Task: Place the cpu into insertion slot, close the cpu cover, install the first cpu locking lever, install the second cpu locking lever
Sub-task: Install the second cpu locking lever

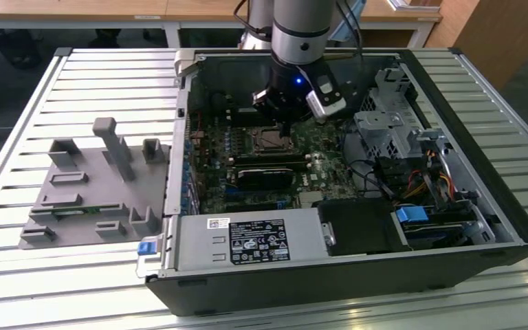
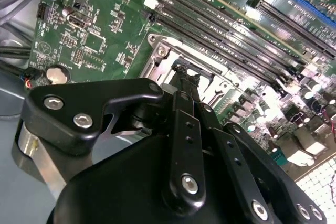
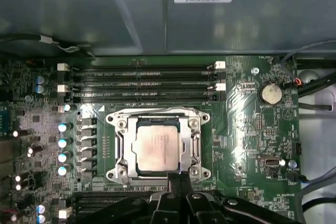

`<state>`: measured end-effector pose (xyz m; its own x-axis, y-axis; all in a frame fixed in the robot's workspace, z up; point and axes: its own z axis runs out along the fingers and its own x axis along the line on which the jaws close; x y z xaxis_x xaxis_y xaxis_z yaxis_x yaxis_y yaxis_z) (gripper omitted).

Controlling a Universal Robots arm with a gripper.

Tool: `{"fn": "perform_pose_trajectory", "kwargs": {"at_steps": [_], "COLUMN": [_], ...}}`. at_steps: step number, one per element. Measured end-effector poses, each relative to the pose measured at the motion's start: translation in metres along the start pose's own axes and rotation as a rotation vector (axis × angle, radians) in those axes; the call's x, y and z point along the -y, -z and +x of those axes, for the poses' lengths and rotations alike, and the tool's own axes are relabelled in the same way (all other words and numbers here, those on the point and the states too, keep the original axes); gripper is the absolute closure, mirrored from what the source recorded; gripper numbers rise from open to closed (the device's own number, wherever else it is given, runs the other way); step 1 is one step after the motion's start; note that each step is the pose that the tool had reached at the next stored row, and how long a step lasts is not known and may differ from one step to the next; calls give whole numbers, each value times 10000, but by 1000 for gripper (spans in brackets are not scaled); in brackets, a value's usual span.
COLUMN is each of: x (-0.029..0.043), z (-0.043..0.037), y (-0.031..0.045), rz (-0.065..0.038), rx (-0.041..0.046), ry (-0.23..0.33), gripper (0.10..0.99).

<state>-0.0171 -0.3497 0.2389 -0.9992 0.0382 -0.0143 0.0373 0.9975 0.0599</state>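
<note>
One cpu (image 3: pixel 157 149) sits in its socket w/ cpu cover (image 3: pixel 157 120) down, framing it. My hand (image 3: pixel 179 178), fingers pinched together & empty, hangs at cover's edge, prob. for the levers.

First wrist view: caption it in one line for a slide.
The cpu sits in its socket under the closed cpu cover, with the gripper at the socket's edge.

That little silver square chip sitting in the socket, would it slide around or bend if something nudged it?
Probably neither. The cpu lies flat inside the socket, with the cpu cover framing its edges, so a nudge likely would not shift it. Its dull metal top looks rigid, not floppy. Flat and thin, it seems unable to roll or tip.
</note>
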Motion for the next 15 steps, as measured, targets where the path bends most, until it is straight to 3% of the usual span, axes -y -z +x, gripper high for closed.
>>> {"fn": "perform_pose_trajectory", "kwargs": {"at_steps": [4,15], "x": [37,150], "z": [-1,-1], "y": [-4,-9], "rz": [-275,-293], "rx": [-10,-12], "ry": [-4,-5], "gripper": [980,980]}}
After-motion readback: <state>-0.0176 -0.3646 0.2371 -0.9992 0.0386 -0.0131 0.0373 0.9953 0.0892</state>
